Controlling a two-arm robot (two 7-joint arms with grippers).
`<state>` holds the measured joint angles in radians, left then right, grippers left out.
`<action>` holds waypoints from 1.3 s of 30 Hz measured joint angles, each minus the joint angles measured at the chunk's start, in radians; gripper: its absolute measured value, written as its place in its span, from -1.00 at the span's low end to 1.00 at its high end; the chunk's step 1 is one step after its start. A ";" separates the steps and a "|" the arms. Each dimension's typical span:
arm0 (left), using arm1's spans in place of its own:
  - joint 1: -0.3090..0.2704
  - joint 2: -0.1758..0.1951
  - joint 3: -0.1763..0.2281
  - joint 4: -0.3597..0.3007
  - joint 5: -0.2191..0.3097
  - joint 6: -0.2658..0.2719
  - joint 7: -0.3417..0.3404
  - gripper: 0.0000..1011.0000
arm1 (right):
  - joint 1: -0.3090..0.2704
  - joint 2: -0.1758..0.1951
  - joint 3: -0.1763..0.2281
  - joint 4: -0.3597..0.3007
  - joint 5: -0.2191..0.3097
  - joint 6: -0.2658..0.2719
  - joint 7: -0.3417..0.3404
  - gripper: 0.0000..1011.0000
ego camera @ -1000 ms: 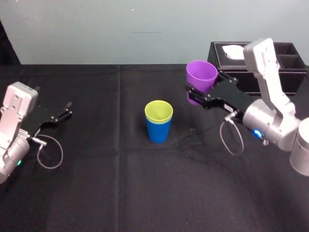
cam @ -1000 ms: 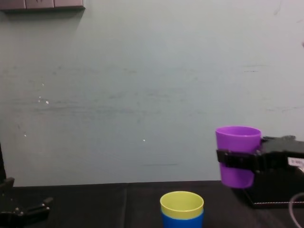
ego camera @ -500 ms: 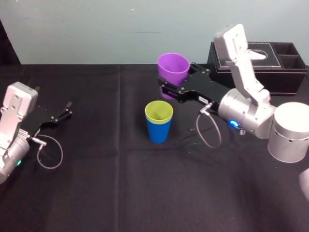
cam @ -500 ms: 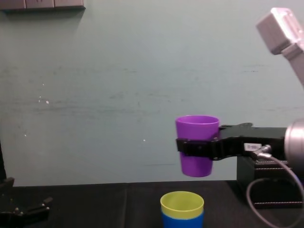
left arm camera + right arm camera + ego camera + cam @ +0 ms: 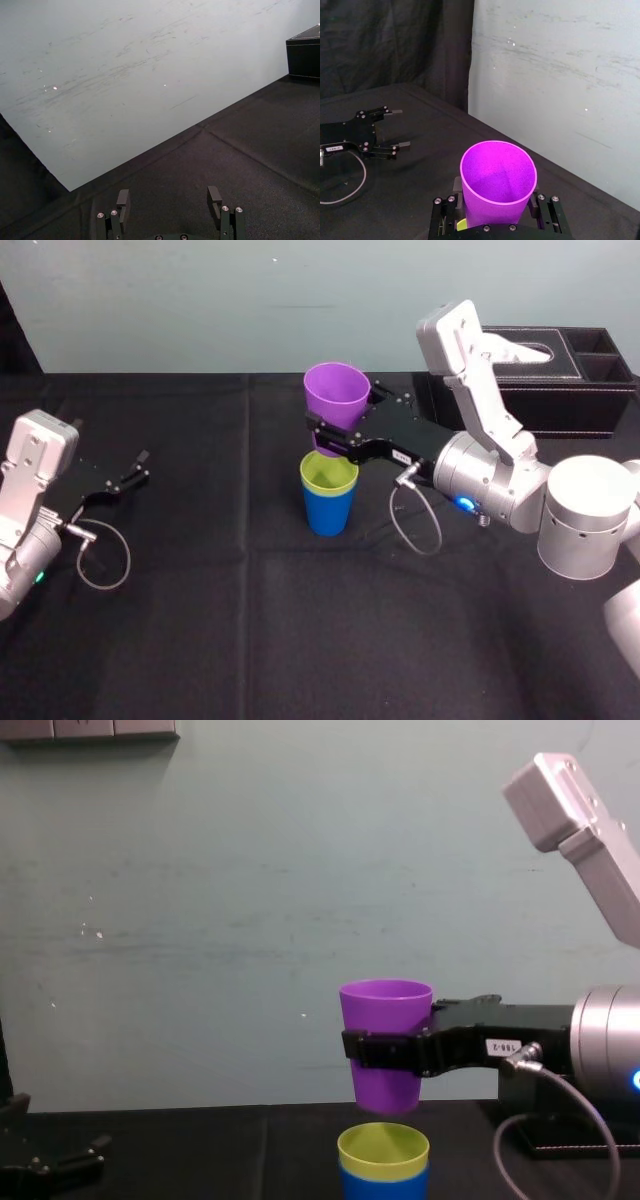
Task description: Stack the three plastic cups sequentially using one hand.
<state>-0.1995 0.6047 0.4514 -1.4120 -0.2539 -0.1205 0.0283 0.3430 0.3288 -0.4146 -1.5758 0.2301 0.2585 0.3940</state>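
Purple cup (image 5: pixel 336 392) upright in the air, base just above the rim of the yellow-green cup (image 5: pixel 329 472), which sits nested in the blue cup (image 5: pixel 329 512) mid-desk (image 5: pixel 250 620). Right gripper (image 5: pixel 338 430) fingers pinch the purple cup's sides. Left gripper (image 5: pixel 142 466) parked low at desk's left, fingers spread, holding nothing.

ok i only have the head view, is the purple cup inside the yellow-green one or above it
Observer: above it; the chest view shows a clear gap between the purple cup, held by the right claw, and the yellow-green cup nested in the blue cup
Operator: lined up side to side
Observer: yes, from the chest its base hangs upright over the middle of that rim; left claw is parked open, far left
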 joint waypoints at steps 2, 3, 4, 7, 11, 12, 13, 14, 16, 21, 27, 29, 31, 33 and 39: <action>0.000 0.000 0.000 0.000 0.000 0.000 0.000 1.00 | 0.000 -0.001 -0.005 0.008 0.005 -0.003 0.000 0.44; 0.000 0.000 0.000 0.000 0.000 0.000 0.000 1.00 | 0.000 -0.002 -0.006 0.010 0.005 -0.004 0.000 0.44; 0.000 0.000 0.000 0.000 0.000 0.000 0.000 1.00 | 0.000 -0.002 -0.007 0.013 0.006 -0.005 0.000 0.44; 0.000 0.000 0.000 0.000 0.000 0.000 0.000 1.00 | 0.001 -0.004 -0.013 0.023 0.008 -0.008 -0.001 0.44; 0.000 0.000 0.000 0.000 0.000 0.000 0.000 1.00 | 0.003 -0.006 -0.019 0.038 0.010 -0.012 -0.001 0.44; 0.000 0.000 0.000 0.000 0.000 0.000 0.000 1.00 | 0.004 -0.006 -0.021 0.041 0.011 -0.013 -0.001 0.44; 0.000 0.000 0.000 0.000 0.000 0.000 0.000 1.00 | 0.005 -0.007 -0.023 0.047 0.011 -0.015 -0.001 0.44; 0.000 0.000 0.000 0.000 0.000 0.000 0.000 1.00 | 0.006 -0.007 -0.024 0.050 0.011 -0.016 -0.001 0.44; 0.000 0.000 0.000 0.000 0.000 0.000 0.000 1.00 | 0.007 -0.008 -0.027 0.057 0.011 -0.018 -0.002 0.44; 0.000 0.000 0.000 0.000 0.000 0.000 0.000 1.00 | 0.011 -0.011 -0.031 0.073 0.010 -0.026 -0.004 0.44; 0.000 0.000 0.000 0.000 0.000 0.000 0.000 1.00 | 0.014 -0.014 -0.035 0.095 0.009 -0.036 -0.004 0.44; 0.000 0.000 0.000 0.000 0.000 0.000 0.000 1.00 | 0.014 -0.015 -0.036 0.098 0.009 -0.038 -0.004 0.44; 0.000 0.000 0.000 0.000 0.000 0.000 0.000 1.00 | 0.014 -0.016 -0.037 0.102 0.009 -0.040 -0.004 0.44; 0.000 0.000 0.000 0.000 0.000 0.000 0.000 1.00 | 0.012 -0.017 -0.039 0.103 0.009 -0.040 -0.003 0.44; 0.000 0.000 0.000 0.000 0.000 0.000 0.000 1.00 | 0.004 -0.016 -0.042 0.097 0.013 -0.041 0.000 0.44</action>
<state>-0.1995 0.6047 0.4514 -1.4120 -0.2539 -0.1206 0.0283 0.3473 0.3126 -0.4564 -1.4790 0.2429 0.2177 0.3941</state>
